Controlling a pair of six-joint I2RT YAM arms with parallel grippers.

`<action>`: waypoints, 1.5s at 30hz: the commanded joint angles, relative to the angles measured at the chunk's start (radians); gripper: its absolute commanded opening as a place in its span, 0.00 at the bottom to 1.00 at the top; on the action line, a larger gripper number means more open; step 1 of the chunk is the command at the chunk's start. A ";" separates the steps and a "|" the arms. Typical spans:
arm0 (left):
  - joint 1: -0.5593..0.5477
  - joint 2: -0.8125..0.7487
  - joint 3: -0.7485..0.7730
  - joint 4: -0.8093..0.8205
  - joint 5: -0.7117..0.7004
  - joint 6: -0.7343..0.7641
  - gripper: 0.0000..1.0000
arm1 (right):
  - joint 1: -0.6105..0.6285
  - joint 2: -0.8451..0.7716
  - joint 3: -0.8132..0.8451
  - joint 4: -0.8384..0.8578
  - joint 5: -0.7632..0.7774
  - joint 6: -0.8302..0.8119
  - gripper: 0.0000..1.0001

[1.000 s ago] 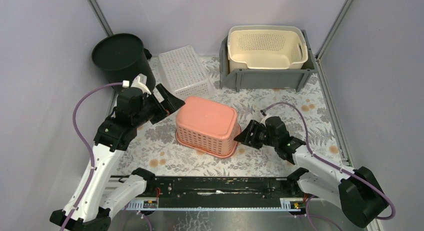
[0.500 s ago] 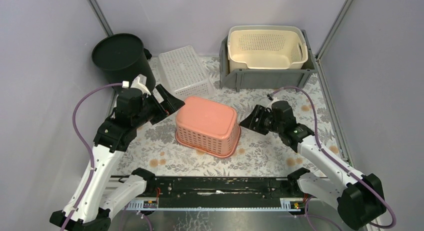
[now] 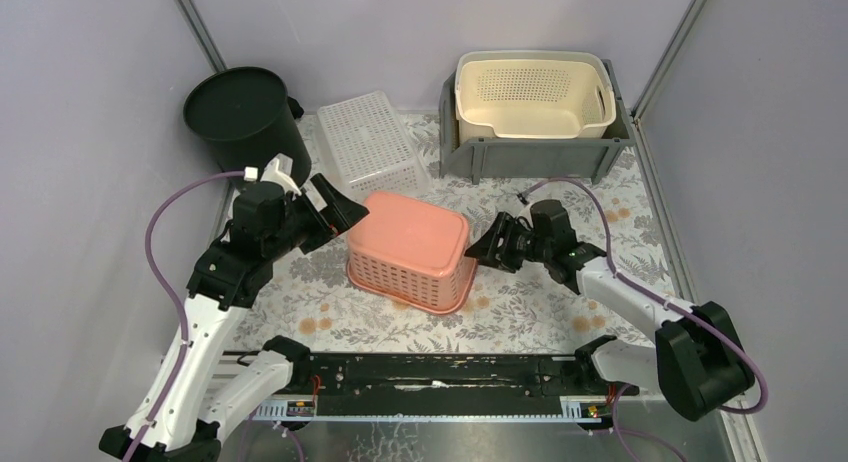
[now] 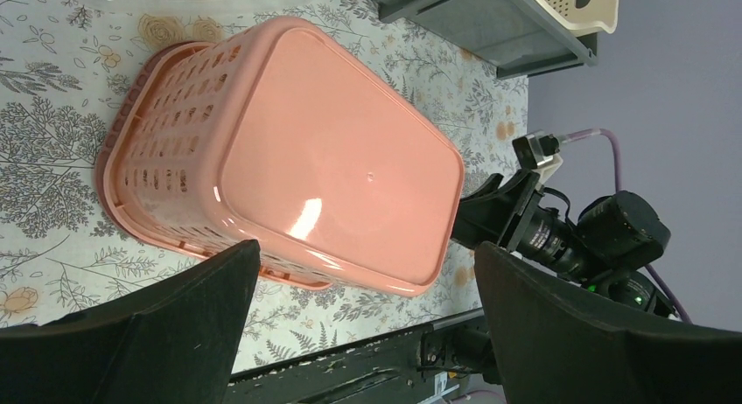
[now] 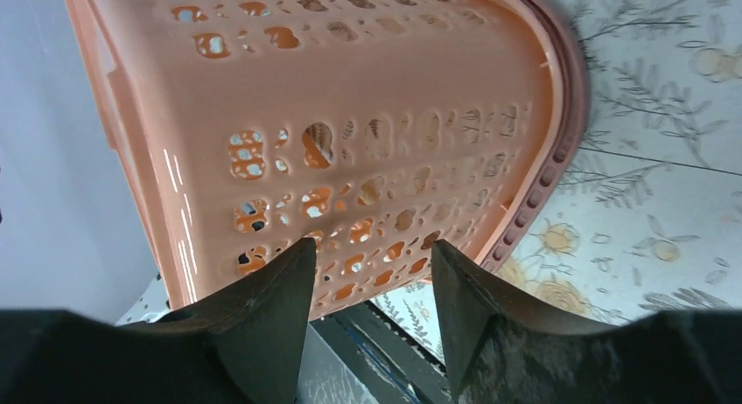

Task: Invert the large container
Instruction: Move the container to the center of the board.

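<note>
Basket (image 3: 410, 247), pink and perforated, sat mid-table on the floral mat (image 3: 540, 307) with its solid base up and its rim down. By these views the flip looked done or nearly so. Left gripper (image 3: 338, 214) hung at the basket's far-left corner with jaws spread wide and nothing held. Right gripper (image 3: 482, 250) was at the right end wall, jaws also spread and empty. The wrist view showed the wall right ahead of its fingers, but contact couldn't be confirmed.

The step in hand was judged to be pushing the basket leftward with the right gripper. To do that well:
- Keep both jaws apart and push the right arm straight inward against its end wall.
- Don't let a fingertip catch in the side holes or hook under the rim lip.
- Go slow, since the basket would likely be light and slide or tip easily.
- Check that the rim seats flat all round.
- Left arm should watch the white basket (image 3: 368, 142) just behind it.
</note>
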 commanded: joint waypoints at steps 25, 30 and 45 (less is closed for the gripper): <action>-0.005 -0.056 -0.003 0.010 -0.001 0.023 1.00 | 0.335 0.528 0.400 0.305 -0.013 0.154 0.58; -0.006 -0.057 0.000 -0.001 -0.007 0.028 1.00 | 0.392 0.668 0.544 0.335 -0.014 0.186 0.58; -0.005 -0.040 0.051 -0.050 0.000 0.049 1.00 | 0.451 1.128 1.181 0.310 -0.062 0.242 0.61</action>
